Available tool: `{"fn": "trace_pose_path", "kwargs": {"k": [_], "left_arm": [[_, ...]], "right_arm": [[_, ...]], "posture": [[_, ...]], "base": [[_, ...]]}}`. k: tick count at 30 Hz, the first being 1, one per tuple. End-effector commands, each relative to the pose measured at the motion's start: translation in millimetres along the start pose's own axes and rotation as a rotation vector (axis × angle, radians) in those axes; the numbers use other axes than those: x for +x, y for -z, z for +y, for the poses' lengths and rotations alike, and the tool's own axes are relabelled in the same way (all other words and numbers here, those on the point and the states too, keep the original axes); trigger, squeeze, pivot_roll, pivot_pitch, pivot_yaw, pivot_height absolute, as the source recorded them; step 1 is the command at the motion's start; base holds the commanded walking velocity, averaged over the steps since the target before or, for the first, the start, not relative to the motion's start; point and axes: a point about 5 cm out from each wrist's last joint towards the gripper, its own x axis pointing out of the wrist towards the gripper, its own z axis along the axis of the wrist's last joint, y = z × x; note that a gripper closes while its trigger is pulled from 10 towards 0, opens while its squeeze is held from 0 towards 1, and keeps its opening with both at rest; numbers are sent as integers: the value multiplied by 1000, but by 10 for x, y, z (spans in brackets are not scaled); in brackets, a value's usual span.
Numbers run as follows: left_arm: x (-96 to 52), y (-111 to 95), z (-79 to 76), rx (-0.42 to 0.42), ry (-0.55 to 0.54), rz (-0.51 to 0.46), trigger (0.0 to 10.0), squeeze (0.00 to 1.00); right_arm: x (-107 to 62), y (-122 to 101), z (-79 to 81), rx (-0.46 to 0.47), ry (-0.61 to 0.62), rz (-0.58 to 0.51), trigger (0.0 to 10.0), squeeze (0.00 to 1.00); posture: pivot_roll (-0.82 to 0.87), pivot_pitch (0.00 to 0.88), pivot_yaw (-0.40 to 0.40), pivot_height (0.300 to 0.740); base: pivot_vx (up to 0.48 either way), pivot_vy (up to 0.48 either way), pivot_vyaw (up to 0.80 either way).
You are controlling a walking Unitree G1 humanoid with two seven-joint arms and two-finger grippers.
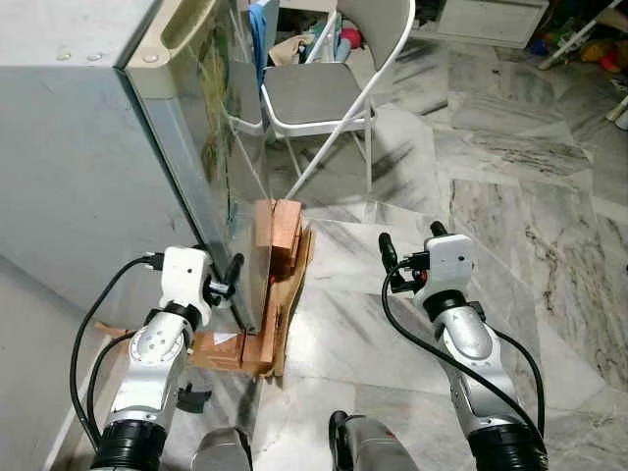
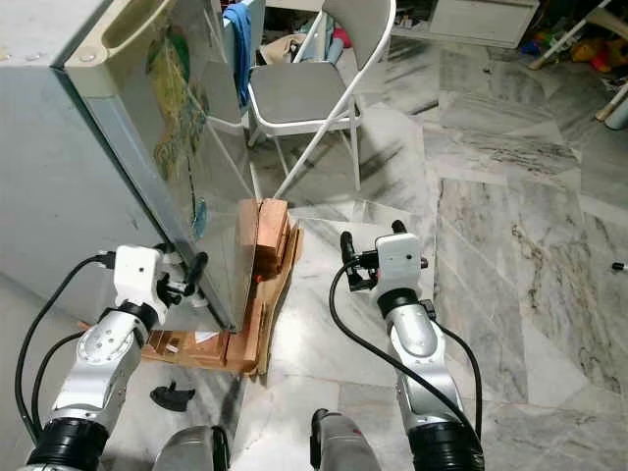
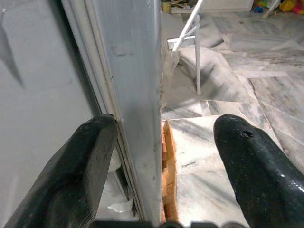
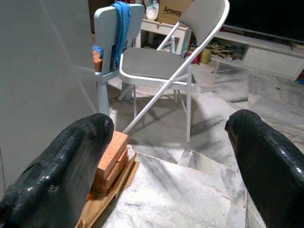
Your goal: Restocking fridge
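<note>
A grey fridge stands on my left, its door printed with a faded picture. My left gripper is open low at the door's free edge, which runs between the two fingers. One finger lies on the seal side and the other stands off the outer face. My right gripper hangs open above the marble floor to the right of the fridge, holding nothing.
Stacked bricks and cardboard prop the fridge's front corner. A grey folding chair stands behind, next to a small chair with a blue cloth. A small black piece lies near my left arm. Marble floor stretches to the right.
</note>
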Motion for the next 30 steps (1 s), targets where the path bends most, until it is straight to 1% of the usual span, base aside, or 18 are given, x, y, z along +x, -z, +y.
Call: {"fn": "trace_pose_path", "kwargs": {"k": [1,3,5,9,12,13,14,16,18,19,20,21,23,24,25,27,29,30], "left_arm": [[53,-48,16,17,-12,-17,10000,0],[100,-76,25,8,-18,-21,10000,0],[187,-150,51,22,-34,-37,10000,0],[274,-211,103,48,-57,-38,10000,0],[351,-274,160,71,-96,-43,10000,0],[351,-274,160,71,-96,-43,10000,0],[402,-328,187,73,-113,-53,10000,0],[419,-350,191,67,-115,-59,10000,0],[488,-467,152,65,-96,-96,10000,0],[488,-467,152,65,-96,-96,10000,0],[572,-611,84,101,-67,-136,10000,0],[620,-702,37,128,-45,-161,10000,0],[704,-863,-58,166,-3,-205,10000,0],[772,-989,-153,182,40,-236,10000,0],[800,-1040,-195,184,59,-248,10000,0],[877,-1189,-374,145,120,-277,10000,0],[877,-1189,-374,145,120,-277,10000,0],[907,-1341,-663,99,221,-317,10000,0]], "right_arm": [[-1,19,21,-3,-13,15,10000,0],[-5,22,39,-4,-20,15,10000,0],[-3,11,57,-6,-26,13,10000,0],[-1,-11,37,-6,-18,7,10000,0],[-9,-5,15,-4,-5,10,10000,0],[-9,-5,15,-4,-5,10,10000,0],[-9,-6,22,-4,-5,9,10000,0],[-8,-9,26,-4,-6,8,10000,0],[-41,-7,32,28,-43,40,10000,0],[-41,-7,32,28,-43,40,10000,0],[-137,34,17,19,-108,96,10000,0],[-215,81,-7,2,-141,134,10000,0],[-357,168,-72,-15,-169,188,10000,0],[-452,244,-144,-17,-164,221,10000,0],[-480,275,-169,-15,-156,235,10000,0],[-512,311,-207,5,-126,251,10000,0],[-512,311,-207,5,-126,251,10000,0],[-526,326,-233,4,-117,257,10000,0]], "posture": [[56,139,-15,740],[54,138,-15,740],[46,136,-15,740],[37,133,-12,740],[40,133,-14,740],[40,133,-14,740],[36,131,-12,740],[36,130,-12,740],[52,125,-17,740],[52,125,-17,740],[60,122,-19,740],[59,119,-20,740],[54,117,-20,740],[51,114,-18,740],[48,112,-13,740],[50,112,-7,740],[50,112,-7,740],[55,108,0,740]], "base": [[0,0,0],[0,0,0],[0,0,0],[0,0,0],[0,0,0],[0,0,0],[0,0,0],[0,0,0],[0,0,0],[0,0,0],[0,0,0],[0,0,0],[0,0,0],[0,0,0],[0,0,0],[0,0,0],[0,0,0],[0,0,0]]}}
